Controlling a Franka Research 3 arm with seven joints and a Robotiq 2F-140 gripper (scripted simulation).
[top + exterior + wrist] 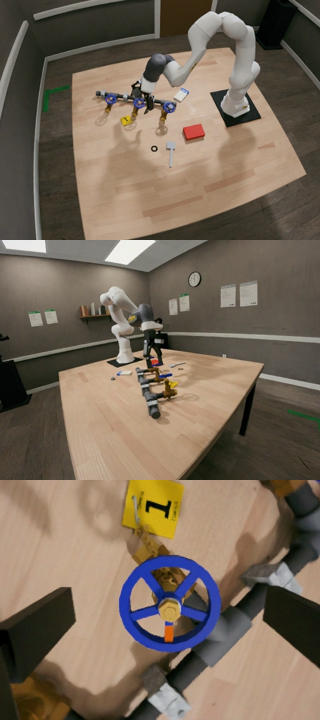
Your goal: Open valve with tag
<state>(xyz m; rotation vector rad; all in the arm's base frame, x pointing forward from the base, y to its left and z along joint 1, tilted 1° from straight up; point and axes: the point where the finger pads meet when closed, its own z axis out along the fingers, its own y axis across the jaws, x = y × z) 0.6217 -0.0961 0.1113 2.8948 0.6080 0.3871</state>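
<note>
A grey pipe carries three brass valves with blue handwheels: left, middle and right. A yellow tag marked "1" is chained to the middle valve; the tag shows in the wrist view above the middle handwheel, whose orange mark points down in that view. My gripper hangs right above the middle handwheel, open wide, with the fingers standing clear on either side of the wheel. Nothing is held. In the exterior view the gripper stands over the pipe.
A red block, a grey spatula-like tool, a small black ring and a white card with a blue edge lie on the table. The arm's base sits on a black plate at the right.
</note>
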